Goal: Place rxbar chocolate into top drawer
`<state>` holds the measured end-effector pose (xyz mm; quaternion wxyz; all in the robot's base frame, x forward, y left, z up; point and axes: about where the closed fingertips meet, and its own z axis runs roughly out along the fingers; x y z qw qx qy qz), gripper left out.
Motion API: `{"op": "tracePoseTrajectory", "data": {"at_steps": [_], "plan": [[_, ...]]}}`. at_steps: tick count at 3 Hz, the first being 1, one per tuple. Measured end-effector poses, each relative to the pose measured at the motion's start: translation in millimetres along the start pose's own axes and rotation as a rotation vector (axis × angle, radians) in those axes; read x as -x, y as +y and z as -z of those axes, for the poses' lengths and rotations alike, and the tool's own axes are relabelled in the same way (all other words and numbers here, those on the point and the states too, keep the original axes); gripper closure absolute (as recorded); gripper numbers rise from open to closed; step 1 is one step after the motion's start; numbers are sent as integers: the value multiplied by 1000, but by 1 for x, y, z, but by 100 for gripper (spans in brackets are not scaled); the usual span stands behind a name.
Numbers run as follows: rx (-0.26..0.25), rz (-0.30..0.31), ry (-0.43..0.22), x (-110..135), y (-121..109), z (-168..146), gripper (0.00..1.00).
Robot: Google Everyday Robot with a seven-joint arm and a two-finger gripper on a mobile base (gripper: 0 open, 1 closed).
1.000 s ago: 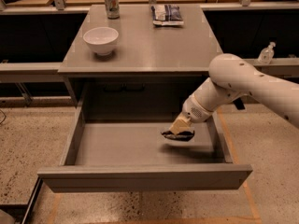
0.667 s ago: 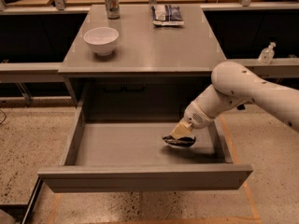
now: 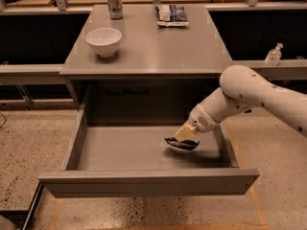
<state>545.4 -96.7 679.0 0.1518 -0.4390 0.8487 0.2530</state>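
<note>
Gripper [image 3: 184, 138] inside open top drawer [image 3: 144, 185], right side; fingers releasing rxbar chocolate [image 3: 182, 144].

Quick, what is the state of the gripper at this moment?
Gripper: opening, releasing the rxbar chocolate, low inside the open top drawer, toward the right of the picture.

claw [image 3: 184, 138] releasing rxbar chocolate [image 3: 181, 144], now close to top drawer [image 3: 124, 150] floor, right side
</note>
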Motion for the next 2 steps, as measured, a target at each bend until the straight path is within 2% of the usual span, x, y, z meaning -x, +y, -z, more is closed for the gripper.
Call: {"op": "tracePoseTrajectory", "data": {"at_steps": [1, 2], "plan": [[4, 1, 2, 0, 1, -2, 13], [7, 2, 4, 0, 1, -4, 0]]}}
